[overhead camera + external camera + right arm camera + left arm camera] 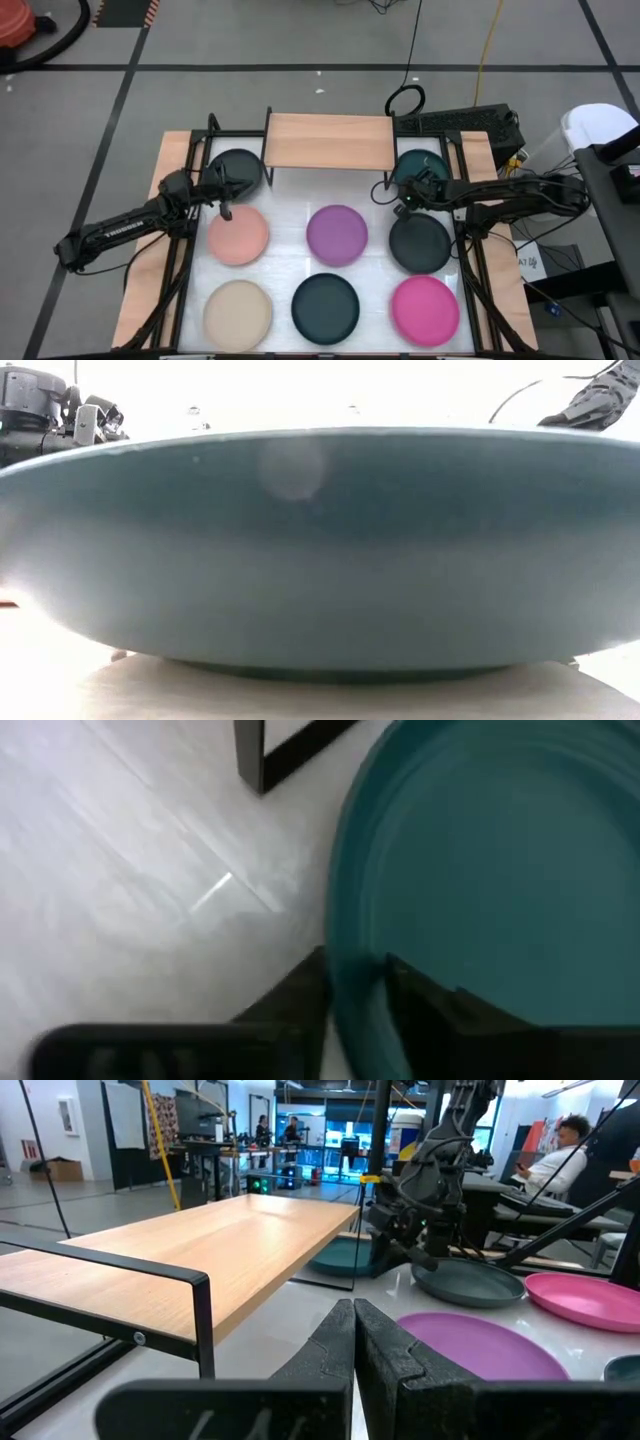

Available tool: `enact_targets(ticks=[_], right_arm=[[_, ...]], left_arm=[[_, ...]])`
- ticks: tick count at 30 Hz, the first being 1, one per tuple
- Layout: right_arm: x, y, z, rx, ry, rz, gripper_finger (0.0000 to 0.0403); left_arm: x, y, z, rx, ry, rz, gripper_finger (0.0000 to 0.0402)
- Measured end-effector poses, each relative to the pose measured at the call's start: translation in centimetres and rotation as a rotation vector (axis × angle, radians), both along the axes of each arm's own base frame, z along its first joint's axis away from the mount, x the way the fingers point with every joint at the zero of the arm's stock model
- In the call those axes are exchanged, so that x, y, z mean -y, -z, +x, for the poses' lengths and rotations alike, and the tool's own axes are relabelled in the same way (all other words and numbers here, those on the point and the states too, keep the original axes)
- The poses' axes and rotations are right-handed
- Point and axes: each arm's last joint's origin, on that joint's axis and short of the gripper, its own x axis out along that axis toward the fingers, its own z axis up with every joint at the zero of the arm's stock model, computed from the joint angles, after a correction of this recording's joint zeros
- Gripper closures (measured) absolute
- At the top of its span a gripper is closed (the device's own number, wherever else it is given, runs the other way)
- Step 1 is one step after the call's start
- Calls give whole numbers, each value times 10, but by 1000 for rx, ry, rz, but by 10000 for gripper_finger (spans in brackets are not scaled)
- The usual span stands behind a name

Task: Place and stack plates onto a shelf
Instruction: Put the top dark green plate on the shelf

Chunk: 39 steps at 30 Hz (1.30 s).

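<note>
Eight plates lie on the white tabletop in the high view. My right gripper (406, 200) is at the near-left rim of the teal plate (420, 166), which sits by the shelf's right legs. The light-wood shelf (330, 140) stands at the far edge with a bare top. My left gripper (226, 210) is shut and holds nothing, between the black plate (238, 168) and the salmon plate (238, 236). Its fingers (355, 1342) point level toward the right arm (425, 1190). A dark teal plate (320, 550) fills the low view. My right gripper (355, 995) has the teal plate's rim (345, 945) between its fingers, one finger (295, 995) outside the rim and one (430, 1010) inside the plate. It comes from above, slanting down. The plate is not lifted off the table.
Other plates on the tabletop: purple (337, 235), black (420, 243), beige (238, 311), dark teal (325, 307), magenta (425, 310). The shelf's black legs (205, 1330) stand close to both grippers. A seated person (560, 1155) shows in the room beyond the table.
</note>
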Motion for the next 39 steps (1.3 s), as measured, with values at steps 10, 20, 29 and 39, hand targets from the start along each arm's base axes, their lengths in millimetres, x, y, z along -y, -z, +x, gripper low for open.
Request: enact_targets(ticks=[10,20,29,39], right_arm=[[3,-50,-1,195,24,-175,400],[10,-169,15,428,-78,-569,402],[8,-178,87,417,-412,-465,402],[10,-120,137,239,-536,-425,403]], left_arm=[[0,0,0,0,0,0,398],[0,0,0,0,0,0,398],[0,0,0,0,0,0,398],[0,0,0,0,0,0,398]])
